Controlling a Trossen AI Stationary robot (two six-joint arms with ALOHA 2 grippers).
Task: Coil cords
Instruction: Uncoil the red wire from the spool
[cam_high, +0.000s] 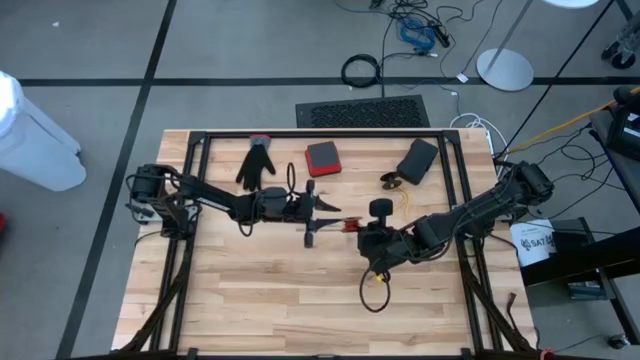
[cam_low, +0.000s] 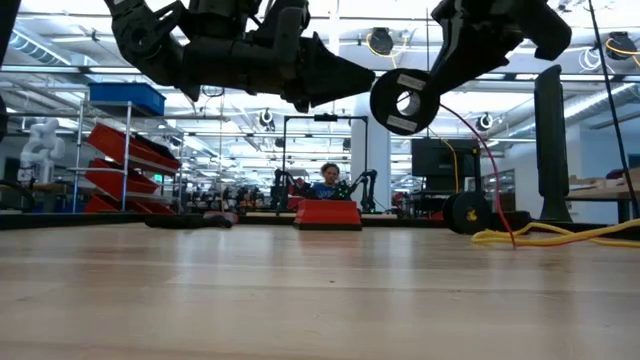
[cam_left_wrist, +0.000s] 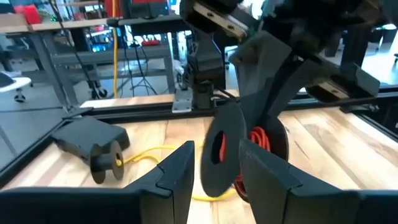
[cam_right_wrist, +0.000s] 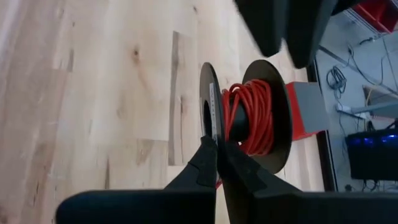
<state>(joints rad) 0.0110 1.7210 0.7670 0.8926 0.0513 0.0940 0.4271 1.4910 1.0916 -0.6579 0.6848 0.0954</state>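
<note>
Right gripper (cam_right_wrist: 216, 155) first: its fingers are pinched together on the rim of one flange of a black spool (cam_right_wrist: 245, 118) wound with red cord (cam_right_wrist: 252, 118), and the right wrist view shows that clamp plainly. From the low view you get what the others hide: the spool (cam_low: 405, 100) hangs in the air, clear of the table (cam_low: 320, 300). Left gripper (cam_left_wrist: 214, 168) now, fingers apart, straddling the near flange of that spool (cam_left_wrist: 227, 149) without visibly closing on it. From above, the two grippers meet mid-table, the left (cam_high: 335, 212) reaching in from its side, the right (cam_high: 372, 232) from its own. The yellow cord (cam_low: 560, 236) lies loose on the table toward the right arm's side, running to a second small spool (cam_left_wrist: 106, 158) beside a black box (cam_left_wrist: 87, 135). The overhead view shows a black glove (cam_high: 257, 162) and a red box (cam_high: 322, 157) at the far edge.
</note>
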